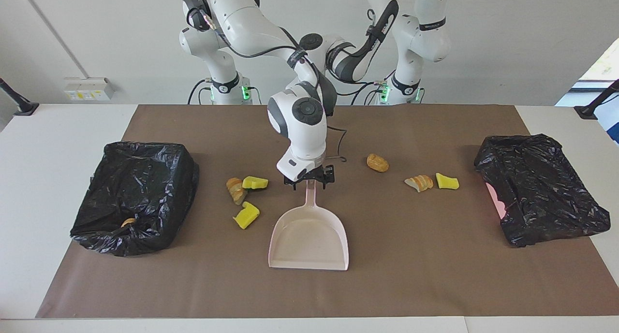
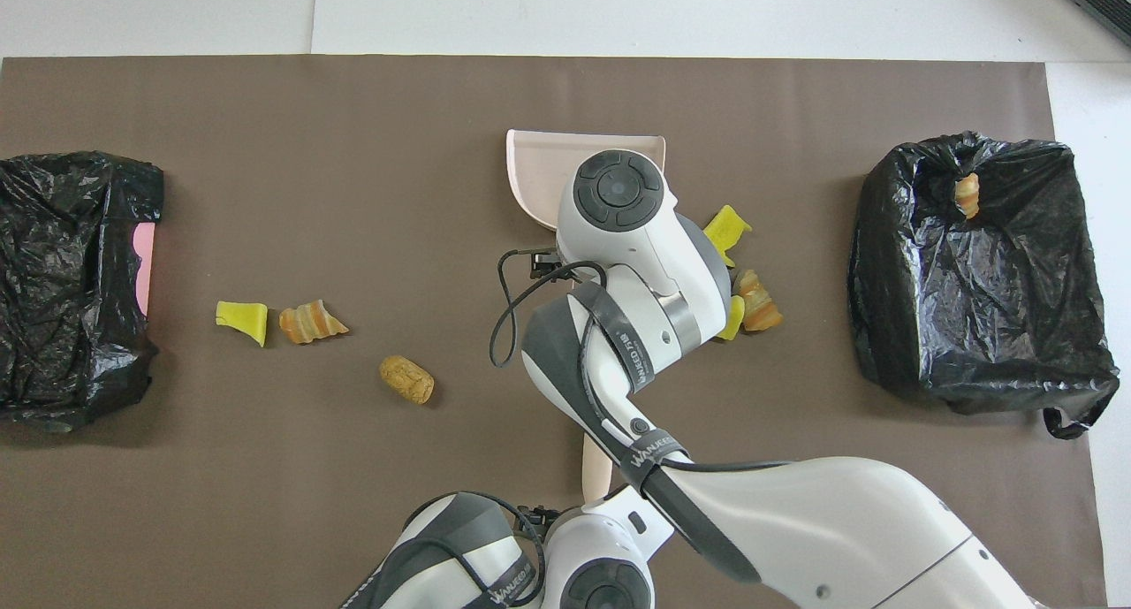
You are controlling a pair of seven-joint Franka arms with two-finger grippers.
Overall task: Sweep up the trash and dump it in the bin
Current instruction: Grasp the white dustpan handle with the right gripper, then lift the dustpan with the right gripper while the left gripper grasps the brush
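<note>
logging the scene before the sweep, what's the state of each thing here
dustpan: flat on the mat, empty, right gripper at its handle
brush: handle end by left gripper, mostly hidden
trash: six pieces loose on the mat, unswept
bin at right arm's end: open, one bread piece inside
bin at left arm's end: bag crumpled, contents unseen

I see bright, even daylight in both views, soft short shadows under the arms, sharp focus, no glare.
</note>
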